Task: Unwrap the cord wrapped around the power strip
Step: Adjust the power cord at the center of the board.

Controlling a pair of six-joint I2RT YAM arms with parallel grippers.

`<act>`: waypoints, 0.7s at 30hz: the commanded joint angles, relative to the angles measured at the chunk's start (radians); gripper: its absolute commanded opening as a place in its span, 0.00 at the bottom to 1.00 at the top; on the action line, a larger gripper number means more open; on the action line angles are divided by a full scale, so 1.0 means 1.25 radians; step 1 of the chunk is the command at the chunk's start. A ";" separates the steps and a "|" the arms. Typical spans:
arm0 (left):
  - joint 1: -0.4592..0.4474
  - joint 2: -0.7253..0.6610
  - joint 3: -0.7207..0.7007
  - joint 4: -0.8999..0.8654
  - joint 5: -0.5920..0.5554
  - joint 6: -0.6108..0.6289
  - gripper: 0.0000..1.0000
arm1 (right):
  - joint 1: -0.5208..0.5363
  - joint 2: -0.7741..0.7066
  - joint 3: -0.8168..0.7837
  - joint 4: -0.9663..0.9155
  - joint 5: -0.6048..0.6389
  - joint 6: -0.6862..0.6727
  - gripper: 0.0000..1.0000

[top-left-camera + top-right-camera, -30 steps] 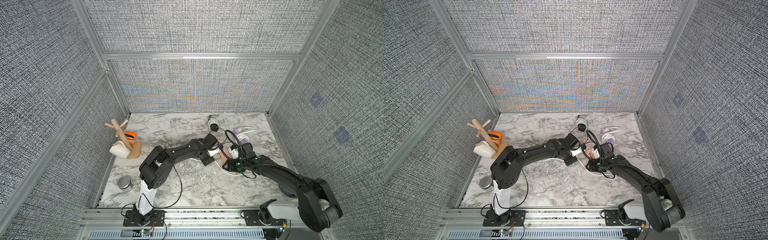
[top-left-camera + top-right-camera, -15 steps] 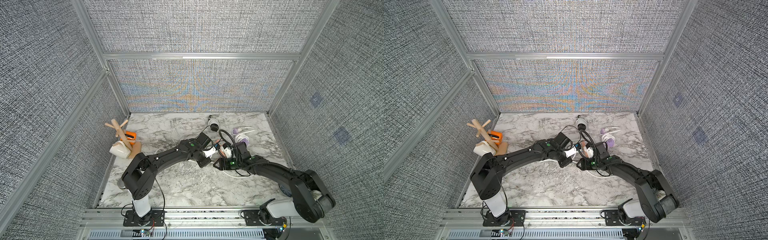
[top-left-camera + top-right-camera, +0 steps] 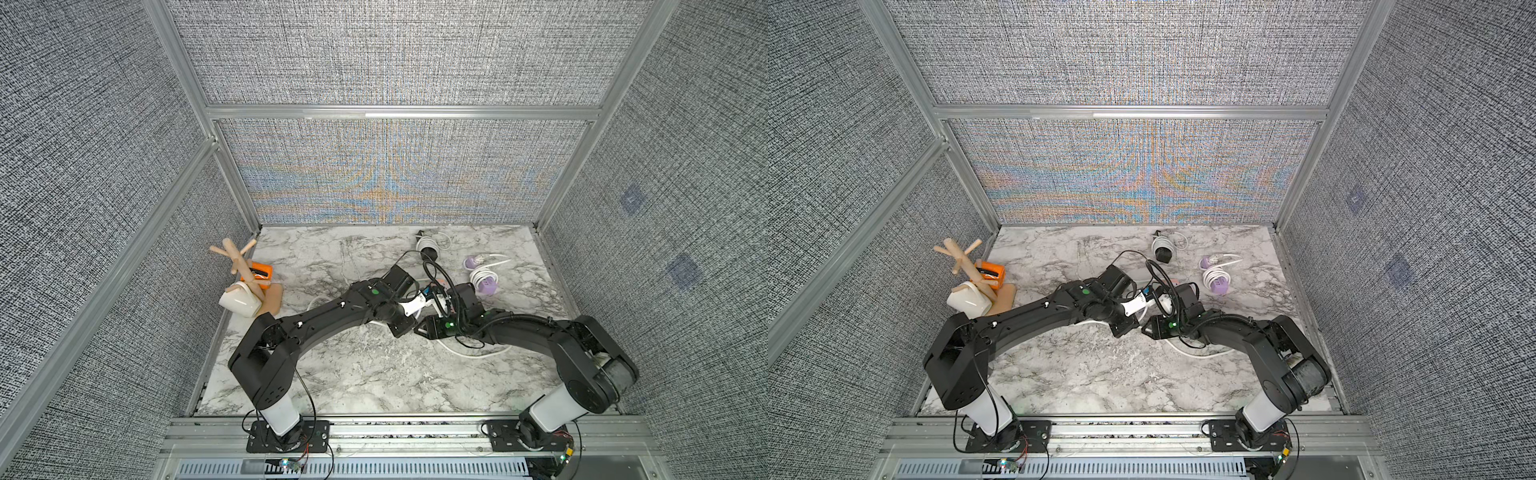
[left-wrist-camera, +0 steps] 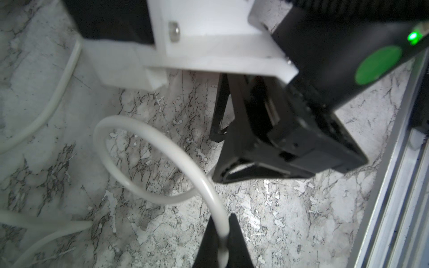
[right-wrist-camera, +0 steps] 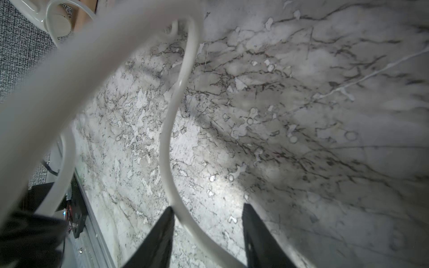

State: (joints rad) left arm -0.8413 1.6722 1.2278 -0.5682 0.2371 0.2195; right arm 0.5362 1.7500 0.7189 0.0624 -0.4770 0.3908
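Marbled worktop [image 3: 353, 374] is spreading out beneath everything. Over it the left claw [image 4: 222, 234] is pinching the white cord [image 4: 212, 192] tight between its tips, with a loop of it curling just ahead. The right claw [image 5: 208, 207] is standing partly open, the cord running between its fingers [image 5: 162, 232] and brushing one of them, unclamped. I cannot pick out the power strip among the crowded wrists.
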 commanded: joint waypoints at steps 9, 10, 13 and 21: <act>0.016 -0.047 -0.075 -0.119 -0.302 -0.163 0.00 | -0.013 -0.055 -0.034 -0.167 0.175 -0.001 0.00; 0.020 -0.048 -0.081 -0.131 -0.312 -0.174 0.00 | -0.014 -0.064 -0.044 -0.176 0.182 0.001 0.00; 0.025 -0.071 -0.112 -0.111 -0.286 -0.189 0.00 | -0.017 -0.101 -0.070 -0.169 0.166 -0.007 0.02; 0.027 -0.129 -0.108 -0.062 -0.164 -0.176 0.00 | 0.004 -0.135 -0.059 -0.049 0.041 -0.070 0.36</act>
State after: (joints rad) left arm -0.8101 1.5303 1.0878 -0.6678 -0.0284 -0.0002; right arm 0.5331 1.5826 0.6350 -0.1089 -0.3550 0.3618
